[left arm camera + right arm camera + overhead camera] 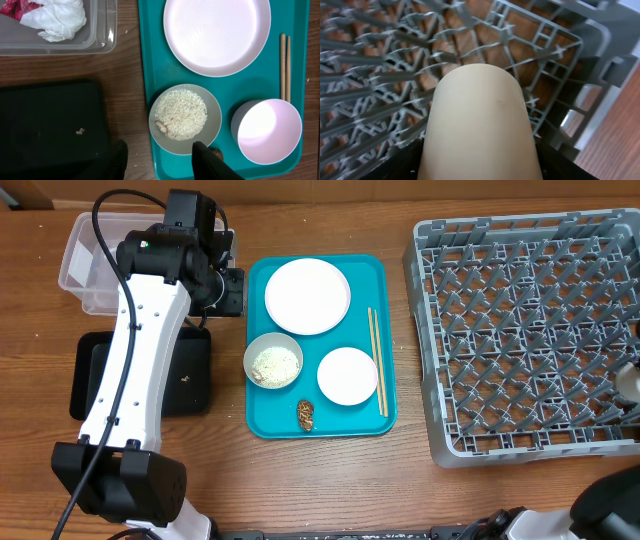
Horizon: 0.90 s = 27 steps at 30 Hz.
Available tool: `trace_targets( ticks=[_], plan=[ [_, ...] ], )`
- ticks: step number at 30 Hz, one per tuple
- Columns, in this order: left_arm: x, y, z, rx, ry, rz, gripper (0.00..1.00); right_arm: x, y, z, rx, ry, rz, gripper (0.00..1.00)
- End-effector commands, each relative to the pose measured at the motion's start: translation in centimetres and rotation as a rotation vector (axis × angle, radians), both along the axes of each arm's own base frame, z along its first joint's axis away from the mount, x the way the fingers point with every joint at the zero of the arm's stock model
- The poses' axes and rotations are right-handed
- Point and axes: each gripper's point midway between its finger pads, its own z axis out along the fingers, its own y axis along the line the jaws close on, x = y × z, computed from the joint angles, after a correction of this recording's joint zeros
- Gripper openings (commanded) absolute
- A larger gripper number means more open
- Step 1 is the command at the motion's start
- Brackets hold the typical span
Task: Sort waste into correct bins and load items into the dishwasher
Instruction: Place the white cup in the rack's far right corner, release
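Tabletop (300, 480) wood runs narrowly between teal tray (362, 275) and grey rack (520, 330).

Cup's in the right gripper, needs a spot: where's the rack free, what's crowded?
The dish rack lattice, where visible, is bare for the cup. Bare table runs between it and the teal tray. That tray is crowded: plate, rice bowl, pink bowl, chopsticks.
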Motion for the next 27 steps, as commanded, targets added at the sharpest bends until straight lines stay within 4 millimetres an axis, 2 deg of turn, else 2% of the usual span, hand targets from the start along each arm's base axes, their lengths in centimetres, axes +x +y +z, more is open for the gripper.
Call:
trace_targets(
  ticks=[1, 4, 5, 6, 9, 10, 14, 16, 22, 25, 27],
  plan=[
    [0.1, -0.1, 1.2, -0.016, -0.032, 0.010, 0.45, -0.4, -1.6, 0.1, -0.052, 0.033, -0.076, 0.20],
    [0.1, -0.1, 1.2, -0.016, -0.031, 0.010, 0.45, -0.2, -1.8, -0.5, -0.046, 0.039, -0.075, 0.21],
    [0.1, -0.1, 1.2, -0.016, -0.031, 0.010, 0.45, -0.1, -1.9, -0.7, -0.044, 0.041, -0.075, 0.32],
    [0.1, -0.1, 1.2, -0.016, -0.031, 0.010, 0.45, 0.0, -2.0, -0.9, -0.040, 0.045, -0.075, 0.38],
    [0.1, -0.1, 1.2, -0.016, -0.031, 0.010, 0.45, 0.2, -2.2, -1.7, -0.030, 0.055, -0.074, 0.46],
    [0.1, -0.1, 1.2, -0.016, -0.031, 0.010, 0.45, 0.7, -2.1, -2.0, -0.014, 0.037, -0.067, 0.60],
    [0.1, -0.1, 1.2, -0.016, -0.031, 0.010, 0.45, 1.8, -2.0, -2.0, 0.003, -0.010, -0.052, 0.84],
    [0.1, -0.1, 1.2, -0.016, -0.031, 0.010, 0.45, 1.8, -2.0, -2.0, 0.002, -0.010, -0.052, 1.00],
    [0.1, -0.1, 1.2, -0.016, -0.031, 0.010, 0.45, 2.7, -0.6, -1.5, 0.072, -0.069, -0.023, 1.00],
    [0.1, -0.1, 1.2, -0.016, -0.031, 0.010, 0.46, 3.9, 0.2, 0.6, 0.095, -0.143, 0.007, 1.00],
    [0.1, -0.1, 1.2, -0.016, -0.030, 0.010, 0.47, 5.4, 1.5, 3.2, 0.111, -0.228, 0.070, 1.00]
  ],
)
